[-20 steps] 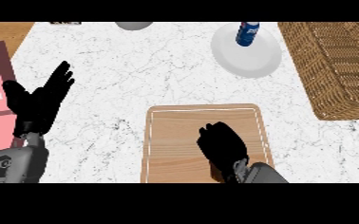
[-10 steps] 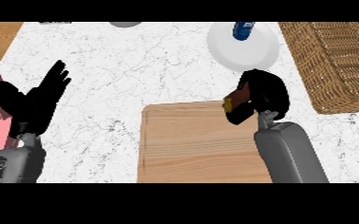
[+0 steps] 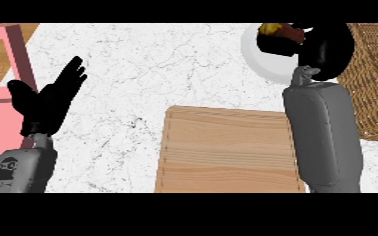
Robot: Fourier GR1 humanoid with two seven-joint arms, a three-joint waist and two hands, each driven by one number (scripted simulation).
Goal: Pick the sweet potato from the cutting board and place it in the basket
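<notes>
My right hand is lifted at the upper right, above the white plate, with its fingers curled round the sweet potato, of which an orange-brown end shows. The wicker basket lies just right of that hand, at the right edge of the view. The wooden cutting board sits bare at the bottom centre, with my right forearm over its right side. My left hand rests open, fingers up, at the left.
A pink object lies along the left edge beside a strip of wooden surface. The white marble counter spreads between the two hands.
My right hand has risen from the board with the sweet potato and travelled up and right toward the basket. The view has shifted, and the board now shows nothing on it.
</notes>
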